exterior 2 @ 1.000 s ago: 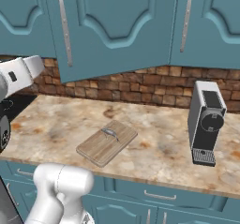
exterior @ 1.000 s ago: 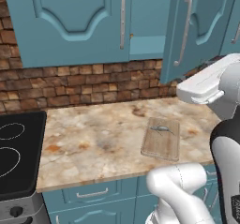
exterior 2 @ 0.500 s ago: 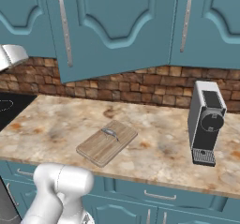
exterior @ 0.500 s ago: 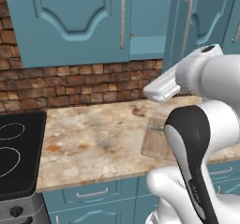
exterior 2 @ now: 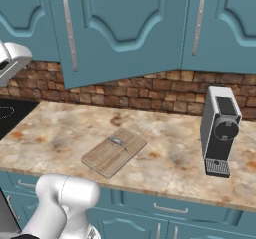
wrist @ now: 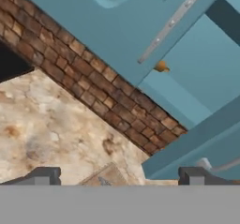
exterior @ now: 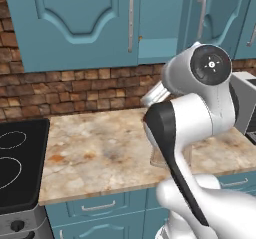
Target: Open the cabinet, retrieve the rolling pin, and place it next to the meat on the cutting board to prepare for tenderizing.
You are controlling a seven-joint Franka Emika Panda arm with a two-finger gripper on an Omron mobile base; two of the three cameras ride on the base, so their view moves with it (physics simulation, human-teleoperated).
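Cabinet [exterior 2: 120,30] stands open, one door swung out. A tan peg end inside — probably the rolling pin [wrist: 161,67] — awaits retrieval. Gripper [wrist: 119,176] spread wide, holding nothing. Meat [exterior 2: 117,141] lies on cutting board [exterior 2: 107,157] — placement remains.

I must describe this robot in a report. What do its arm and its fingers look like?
The arm is glossy white with rounded, thick links. A black band runs down its lower link, and one joint ends in a round black cap with small white marks. No cables show. The fingers are small, dark grey and blocky.
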